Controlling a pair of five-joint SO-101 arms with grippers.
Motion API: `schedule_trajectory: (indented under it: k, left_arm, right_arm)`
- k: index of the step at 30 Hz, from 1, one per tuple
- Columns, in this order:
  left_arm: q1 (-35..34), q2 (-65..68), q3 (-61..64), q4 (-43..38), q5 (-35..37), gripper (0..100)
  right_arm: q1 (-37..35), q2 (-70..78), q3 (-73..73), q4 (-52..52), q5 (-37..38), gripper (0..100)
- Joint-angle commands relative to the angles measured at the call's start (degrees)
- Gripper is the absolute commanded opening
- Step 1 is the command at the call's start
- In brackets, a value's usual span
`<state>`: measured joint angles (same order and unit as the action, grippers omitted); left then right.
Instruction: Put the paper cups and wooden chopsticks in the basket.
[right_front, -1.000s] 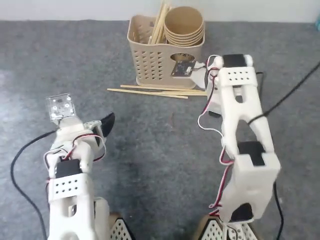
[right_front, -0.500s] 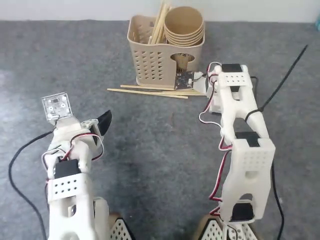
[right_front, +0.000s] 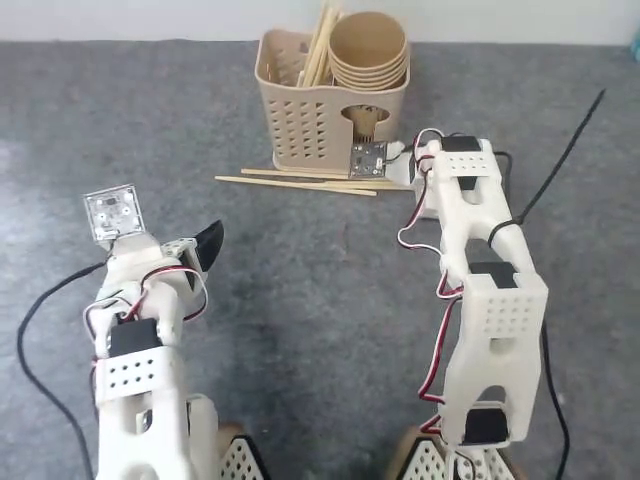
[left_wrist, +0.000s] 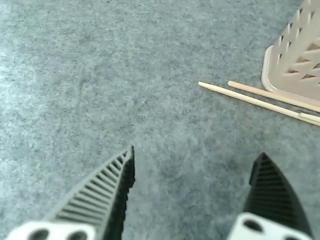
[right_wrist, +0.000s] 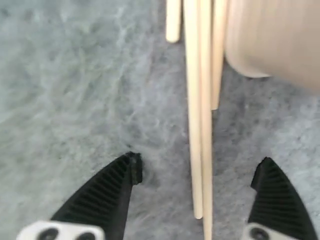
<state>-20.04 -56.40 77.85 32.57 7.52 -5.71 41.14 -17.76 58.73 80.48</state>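
Now lowers right gripper (right_wrist: 199, 160) toward loose chopsticks (right_wrist: 200, 100) flat beside basket (right_front: 320, 110); jaws wide, empty, astride them. Keeps left gripper (left_wrist: 195, 155) spread, empty, well apart. With paper cups (right_front: 368, 45) already in basket, grasp likely next.

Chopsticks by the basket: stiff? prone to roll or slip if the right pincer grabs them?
Likely stiff and light: the chopsticks are thin, straight wood. The open right pincer straddles their ends, so they may tilt when lifted. The fuzzy mat probably checks rolling, but they lie close together and may shift as a bunch.
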Motion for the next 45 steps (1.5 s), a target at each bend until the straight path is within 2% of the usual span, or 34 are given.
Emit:
schedule_trajectory:
  k: [1, 6, 7, 9, 13, 23, 28, 36, 39, 45]
  left_arm:
    - [0.0, 0.4, -3.0, -1.1, 0.4, 35]
    - [0.0, 0.4, -3.0, -1.1, 0.4, 35]
    - [0.0, 0.4, -3.0, -1.1, 0.4, 35]
    - [0.0, 0.4, -3.0, -1.1, 0.4, 35]
    - [0.0, 0.4, -3.0, -1.1, 0.4, 35]
    - [0.0, 0.3, -3.0, -1.1, 0.4, 35]
    - [0.0, 0.3, -3.0, -1.1, 0.4, 35]
    - [0.0, 0.3, -3.0, -1.0, 0.4, 35]
    - [0.0, 0.3, -3.0, -1.0, 0.4, 35]
    - [-0.3, 0.3, -3.1, -1.0, 0.4, 35]
  right_arm:
    - [0.6, 1.6, -0.4, -5.1, 1.1, 23.6]
    - [0.1, 1.0, -0.4, -1.1, 8.0, 1.2]
    - [0.1, 0.7, -0.4, 0.8, 8.4, 0.2]
    - [0.1, -0.8, -0.4, 5.2, 8.4, 3.2]
    - [-1.0, -5.7, -0.4, 14.2, 8.4, 0.5]
    - [-1.2, -16.1, -0.4, 29.2, 8.5, 0.8]
    - [-1.2, -23.8, -0.3, 37.1, 11.6, 0.8]
    - [-2.2, -36.3, -0.2, 41.0, 11.3, 0.8]
    - [-4.1, -39.8, -0.2, 38.5, 5.7, 0.8]
    - [-8.8, -42.2, -0.2, 17.9, -21.6, 0.8]
